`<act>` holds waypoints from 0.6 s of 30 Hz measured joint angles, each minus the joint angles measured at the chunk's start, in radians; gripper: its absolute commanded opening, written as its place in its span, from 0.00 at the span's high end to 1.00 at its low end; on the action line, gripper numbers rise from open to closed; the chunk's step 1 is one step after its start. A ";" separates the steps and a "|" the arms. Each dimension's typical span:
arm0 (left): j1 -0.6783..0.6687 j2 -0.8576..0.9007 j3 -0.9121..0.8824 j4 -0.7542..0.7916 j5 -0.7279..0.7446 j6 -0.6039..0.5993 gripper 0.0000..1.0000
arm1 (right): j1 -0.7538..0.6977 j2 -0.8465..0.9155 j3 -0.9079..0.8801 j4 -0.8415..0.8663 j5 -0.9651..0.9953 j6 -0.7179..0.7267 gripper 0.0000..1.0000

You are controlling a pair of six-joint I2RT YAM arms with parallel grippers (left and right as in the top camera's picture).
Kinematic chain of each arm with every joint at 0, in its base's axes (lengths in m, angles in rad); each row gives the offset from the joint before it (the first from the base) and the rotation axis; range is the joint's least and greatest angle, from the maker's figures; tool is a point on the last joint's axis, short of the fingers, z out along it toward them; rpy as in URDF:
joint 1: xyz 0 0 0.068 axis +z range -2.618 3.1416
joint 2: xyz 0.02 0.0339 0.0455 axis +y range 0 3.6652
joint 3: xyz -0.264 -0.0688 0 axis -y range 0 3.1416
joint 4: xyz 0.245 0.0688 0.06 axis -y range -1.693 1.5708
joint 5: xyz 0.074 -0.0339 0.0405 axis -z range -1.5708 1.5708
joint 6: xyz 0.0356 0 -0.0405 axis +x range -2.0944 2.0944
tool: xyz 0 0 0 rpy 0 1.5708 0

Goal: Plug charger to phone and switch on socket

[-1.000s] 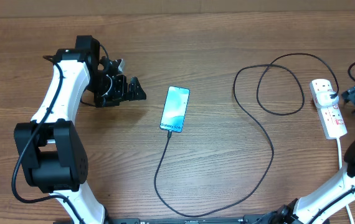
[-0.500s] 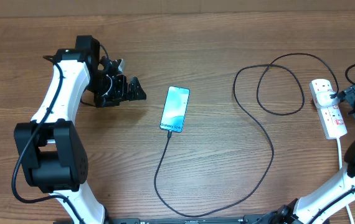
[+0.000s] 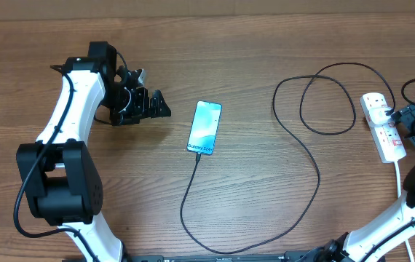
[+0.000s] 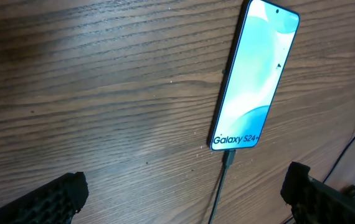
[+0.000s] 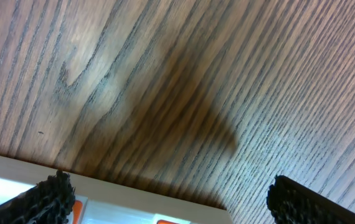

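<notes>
So from overhead, your phone is lying flat, screen up, around the middle of the wooden table, and the charger has its small tip sitting in the phone's bottom edge, the short side with the Galaxy text. From there the cable heads off toward 6 o'clock, curls back up toward 2 o'clock, makes a loop, and ends in a white plug on the far end of the socket. The socket is way out at 3 o'clock from the phone, near the table's edge. Your left gripper is parked at about 10 o'clock from the phone, well apart from it. In its wrist view the fingers are spread wide with nothing between them, just bare wood, the phone and the cable ahead. Your right gripper is just beside the socket at its 3 o'clock, fingers also spread wide and holding nothing, with the white strip's edge right under them. You can't tell if any red switch is on
</notes>
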 measured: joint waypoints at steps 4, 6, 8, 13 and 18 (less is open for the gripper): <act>0.000 0.000 0.000 0.000 0.000 0.000 0.01 | 0.000 0.000 0.000 -0.009 -0.001 0.001 0.00; 0.000 0.000 0.000 0.000 0.000 0.000 0.00 | 0.000 0.000 0.000 -0.014 -0.003 0.004 0.00; 0.000 0.000 0.000 0.000 0.000 0.000 0.00 | -0.001 0.000 0.000 -0.017 -0.006 0.008 0.00; 0.000 0.000 0.000 0.000 0.000 0.000 0.00 | -0.025 -0.001 0.001 -0.035 -0.031 0.007 0.00; 0.000 0.000 0.000 0.000 0.000 0.000 0.00 | -0.058 -0.003 0.001 -0.030 -0.110 -0.010 0.00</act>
